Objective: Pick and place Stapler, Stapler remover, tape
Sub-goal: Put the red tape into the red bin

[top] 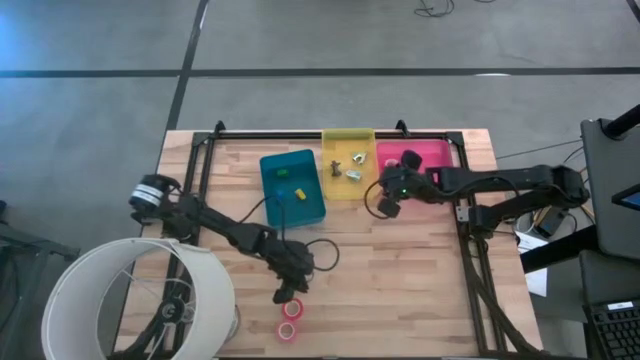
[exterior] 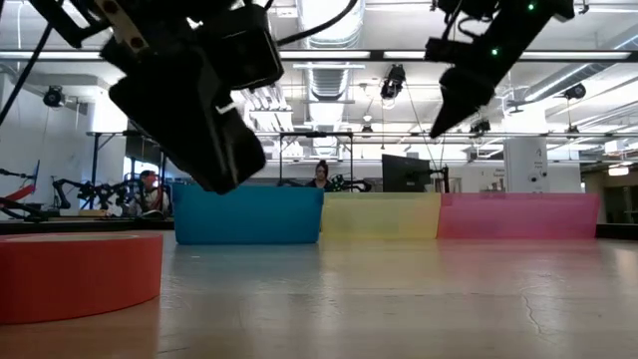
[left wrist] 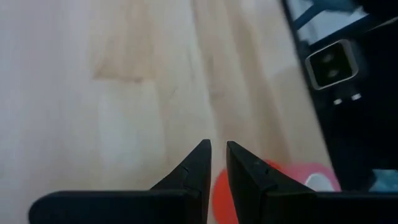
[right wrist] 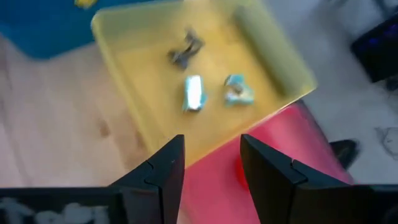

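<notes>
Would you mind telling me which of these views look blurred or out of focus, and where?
Right wrist view: the yellow bin and its contents are soft. Low view: the near red tape roll and the left gripper are defocused; the room behind is sharper. Left wrist view: the wood blurs close up.

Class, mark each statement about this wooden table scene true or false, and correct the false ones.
1. Three plastic bins stand in a row: blue bin, yellow bin, pink bin. True.
2. The yellow bin is empty. False: three small metal pieces lie in it.
3. The left hand hangs over the pinkish-red tape rolls near the table's front edge. True.
4. The right hand is shut on a tape roll. False: its fingers are apart with nothing between them.
5. The left hand's fingers are spread wide. False: only a narrow gap separates them.
</notes>
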`<state>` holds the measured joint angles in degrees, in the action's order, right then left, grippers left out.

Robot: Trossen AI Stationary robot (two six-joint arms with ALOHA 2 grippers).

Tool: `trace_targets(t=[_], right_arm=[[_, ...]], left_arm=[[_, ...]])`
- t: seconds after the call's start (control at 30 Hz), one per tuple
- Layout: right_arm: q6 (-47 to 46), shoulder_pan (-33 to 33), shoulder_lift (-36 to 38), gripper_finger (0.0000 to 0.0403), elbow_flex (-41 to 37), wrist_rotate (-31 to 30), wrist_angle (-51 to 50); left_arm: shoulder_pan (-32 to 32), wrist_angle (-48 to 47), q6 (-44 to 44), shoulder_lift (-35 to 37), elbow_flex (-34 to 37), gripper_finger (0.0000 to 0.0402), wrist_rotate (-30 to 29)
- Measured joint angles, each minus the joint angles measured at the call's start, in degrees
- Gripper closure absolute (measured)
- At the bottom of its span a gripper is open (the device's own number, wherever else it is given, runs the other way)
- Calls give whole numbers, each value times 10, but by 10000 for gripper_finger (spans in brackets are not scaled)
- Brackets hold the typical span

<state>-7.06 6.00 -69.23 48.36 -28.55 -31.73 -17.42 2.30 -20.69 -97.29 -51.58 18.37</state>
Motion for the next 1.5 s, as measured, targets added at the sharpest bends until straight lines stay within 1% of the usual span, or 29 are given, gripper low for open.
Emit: trace_targets(t=[0.13, 0.23, 0.43, 0.53, 0.63, 0.77, 0.9, 1.0, 1.2, 1.33, 1.5], right_arm=[[3, 1, 12, 258, 9, -19, 19], [13, 0, 15, 263, 10, -17, 35], [9, 0, 7, 268, 7, -15, 36], [-7, 0, 5, 266, 5, -14, 36], [-23, -1, 5, 264, 5, -14, 36], [-31, -1, 5, 266, 4, -10, 33], [-30, -1, 5, 272, 3, -10, 32], [-30, -1, 5, 275, 3, -10, 32], [-9, -1, 5, 272, 3, -10, 33], [14, -1, 5, 271, 3, -10, 33], [32, -1, 5, 276, 3, -10, 33]], left_arm=[[-25, -94, -5, 11, -20, 348, -40], [-43, -153, -9, 11, -30, 348, -52], [-65, -196, -10, 11, -42, 344, -52], [-67, -194, 8, 12, -47, 326, -52], [-67, -196, 39, 12, -48, 294, -55], [-67, -193, 46, 12, -46, 251, -58], [-67, -179, 62, 9, -44, 225, -65], [-67, -143, 63, 4, -39, 218, -65], [-66, -58, 52, -5, -6, 220, -65], [-68, -28, 36, -10, 15, 221, -65], [-74, -16, 26, -20, 36, 221, -65]])
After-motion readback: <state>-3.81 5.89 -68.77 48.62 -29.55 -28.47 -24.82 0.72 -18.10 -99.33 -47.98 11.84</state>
